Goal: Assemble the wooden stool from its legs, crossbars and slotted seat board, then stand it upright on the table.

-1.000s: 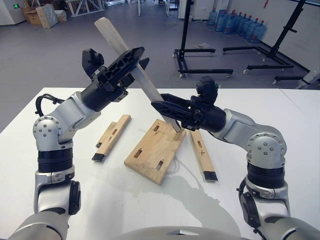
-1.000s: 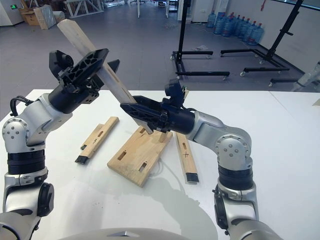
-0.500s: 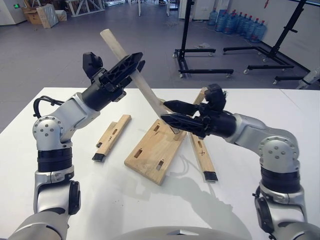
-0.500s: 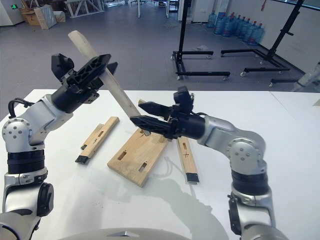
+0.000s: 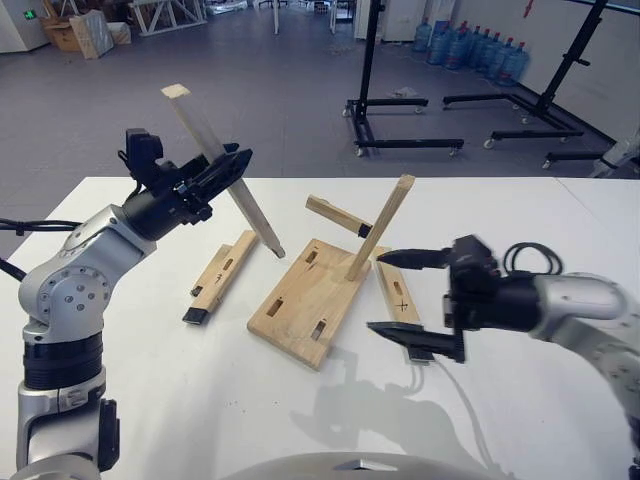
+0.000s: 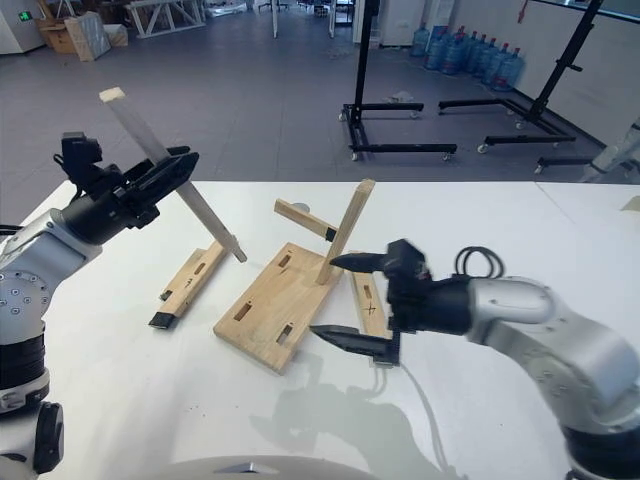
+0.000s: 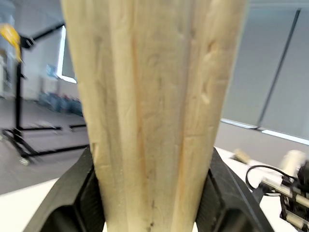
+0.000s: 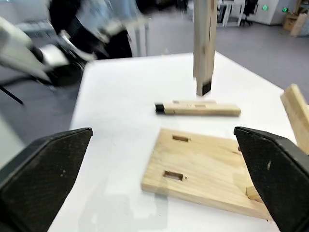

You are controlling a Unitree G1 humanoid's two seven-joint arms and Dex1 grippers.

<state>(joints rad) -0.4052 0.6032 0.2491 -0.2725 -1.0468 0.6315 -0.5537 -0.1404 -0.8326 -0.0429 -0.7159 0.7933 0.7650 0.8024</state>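
Leg (image 5: 255, 215), tilted above counter (image 5: 150, 370), clamped in left pincer (image 5: 240, 162); right pincer (image 5: 378, 292) gapes empty just beside seat board (image 5: 300, 300).

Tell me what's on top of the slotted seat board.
One leg stands tilted in the far right slot of the seat board, a crossbar jutting from it. Three other slots lie open. How deep the leg sits is hidden.

Large workshop hall, grey floor (image 5: 100, 120), black wheeled stands (image 5: 372, 70), water bottles (image 5: 478, 45) by the wall, white table (image 5: 200, 380).
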